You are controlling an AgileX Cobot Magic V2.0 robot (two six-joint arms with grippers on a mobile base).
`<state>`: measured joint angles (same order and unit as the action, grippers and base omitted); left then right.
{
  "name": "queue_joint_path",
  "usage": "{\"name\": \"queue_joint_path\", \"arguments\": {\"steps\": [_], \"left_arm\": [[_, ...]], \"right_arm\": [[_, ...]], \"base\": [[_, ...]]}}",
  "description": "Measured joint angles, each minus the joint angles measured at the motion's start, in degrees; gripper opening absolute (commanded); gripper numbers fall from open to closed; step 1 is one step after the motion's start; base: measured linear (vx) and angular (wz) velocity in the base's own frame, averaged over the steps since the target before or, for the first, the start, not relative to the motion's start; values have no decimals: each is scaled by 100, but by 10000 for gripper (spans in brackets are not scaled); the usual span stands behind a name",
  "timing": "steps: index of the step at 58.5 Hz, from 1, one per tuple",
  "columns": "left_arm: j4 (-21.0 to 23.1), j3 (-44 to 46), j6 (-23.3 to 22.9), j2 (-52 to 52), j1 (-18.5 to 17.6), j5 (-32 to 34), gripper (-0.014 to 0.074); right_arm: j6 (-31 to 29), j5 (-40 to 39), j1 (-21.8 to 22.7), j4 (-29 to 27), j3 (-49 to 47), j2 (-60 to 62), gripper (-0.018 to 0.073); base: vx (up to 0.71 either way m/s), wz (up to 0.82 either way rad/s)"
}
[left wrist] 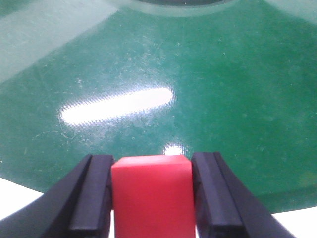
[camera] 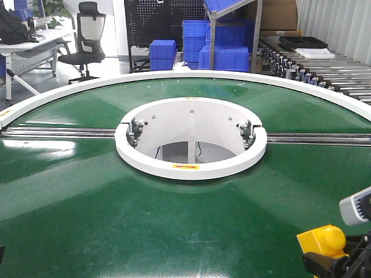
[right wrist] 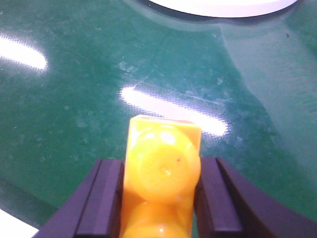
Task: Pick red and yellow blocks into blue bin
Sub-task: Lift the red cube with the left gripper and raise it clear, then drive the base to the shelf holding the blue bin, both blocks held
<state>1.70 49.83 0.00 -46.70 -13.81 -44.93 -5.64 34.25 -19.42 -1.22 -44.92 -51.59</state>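
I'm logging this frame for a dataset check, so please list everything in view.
red cube: one, red, clamped in the left gripper.
yellow brick: one, yellow, studded, clamped in the right gripper, lower right of the front view.
round table: one, glossy green, fills the foreground.
centre ring: one, white, middle of the table.
blue crates: several, blue, stacked in the background.
office chair: one, black, back left.
roller conveyor: one, grey metal, back right.
left gripper: one, black fingers shut on the red cube.
right gripper: one, black fingers shut on the yellow brick.
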Motion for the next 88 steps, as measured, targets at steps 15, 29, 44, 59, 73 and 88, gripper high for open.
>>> {"name": "queue_joint_path", "arguments": {"steps": [15, 29, 44, 59, 73, 88], "left_arm": [[2, 0, 0, 0, 0, 0, 240], [7, 0, 0, 0, -10, 0, 240], [9, 0, 0, 0, -18, 0, 240], [9, 0, 0, 4, -18, -5, 240], [9, 0, 0, 4, -18, -5, 240], [9, 0, 0, 4, -18, -5, 240]], "right_arm": [[0, 0, 0, 0, 0, 0, 255], [0, 0, 0, 5, 0, 0, 255], [0, 0, 0, 16, 0, 8, 255], [0, 0, 0, 16, 7, 8, 255], [0, 0, 0, 16, 7, 8, 255], [0, 0, 0, 17, 7, 8, 255]], "base": [[0, 0], [-1, 3], [-6, 20], [-11, 40], [-8, 33], [-6, 36]]}}
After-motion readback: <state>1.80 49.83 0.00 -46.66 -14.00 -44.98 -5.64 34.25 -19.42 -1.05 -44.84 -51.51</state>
